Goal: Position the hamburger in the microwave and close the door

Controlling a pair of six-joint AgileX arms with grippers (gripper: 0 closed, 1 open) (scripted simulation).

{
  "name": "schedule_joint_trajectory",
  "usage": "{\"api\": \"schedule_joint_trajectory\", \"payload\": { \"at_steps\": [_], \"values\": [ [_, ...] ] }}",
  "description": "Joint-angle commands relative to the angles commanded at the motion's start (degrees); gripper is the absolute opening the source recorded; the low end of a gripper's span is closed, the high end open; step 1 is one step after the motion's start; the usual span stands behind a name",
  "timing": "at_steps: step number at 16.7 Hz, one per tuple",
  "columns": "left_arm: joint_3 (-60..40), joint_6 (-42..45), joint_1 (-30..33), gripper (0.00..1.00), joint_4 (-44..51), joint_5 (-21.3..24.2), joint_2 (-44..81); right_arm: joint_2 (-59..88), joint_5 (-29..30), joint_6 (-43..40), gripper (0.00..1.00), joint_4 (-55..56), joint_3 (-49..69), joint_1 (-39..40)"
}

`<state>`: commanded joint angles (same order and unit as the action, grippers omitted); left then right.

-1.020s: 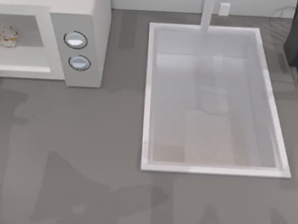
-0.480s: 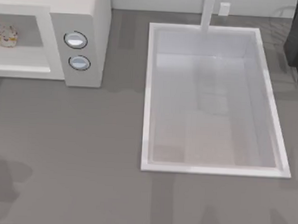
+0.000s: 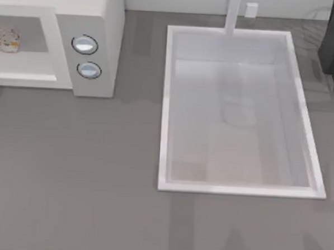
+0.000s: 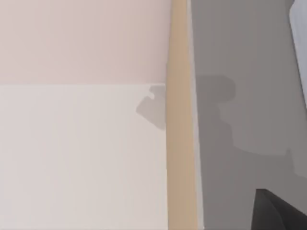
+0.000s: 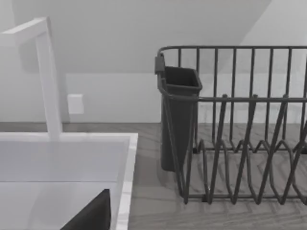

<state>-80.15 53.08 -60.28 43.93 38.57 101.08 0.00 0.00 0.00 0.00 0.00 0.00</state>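
Hamburger (image 3: 4,38): cream-tan speckled lump lying on the grey floor of the microwave (image 3: 100,9) cavity, at the far left of the top view, partly cut by the frame edge. Microwave: off-white box at the table's back left; control panel with two round knobs (image 3: 85,44) just right of the cavity; cavity open to view from above. Door: not made out in the top view, its position cannot be told. Sink (image 3: 165,108): white basin well to the right of the microwave, tap post (image 3: 234,16) at its back edge. Dish rack (image 5: 249,143): dark wire, with a dark cup holder (image 5: 177,120), beyond the sink on the side away from the microwave. Left wrist view: pale flat surfaces, a tan strip and grey table with shadow; a dark corner at its edge may be part of the gripper. Jaw state, both arms: cannot tell. Step in hand, as judged: placing looks done, closing remains. Next move calls for finding the door's free edge and swinging it across the cavity until flush, without disturbing the hamburger.
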Motion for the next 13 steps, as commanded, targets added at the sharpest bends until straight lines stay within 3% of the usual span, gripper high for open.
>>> {"api": "schedule_joint_trajectory", "payload": {
  "at_steps": [7, 13],
  "values": [
    [1.87, -0.11, 0.42, 0.0, -2.36, 0.14, 0.38, 0.0, 0.0, 0.0, 1.0, 0.0, 0.0, 0.0],
    [12.15, 0.13, 0.02, 0.0, -18.07, 0.03, 5.36, 0.0, 0.0, 0.0, 1.0, 0.0, 0.0, 0.0]
  ]
}}
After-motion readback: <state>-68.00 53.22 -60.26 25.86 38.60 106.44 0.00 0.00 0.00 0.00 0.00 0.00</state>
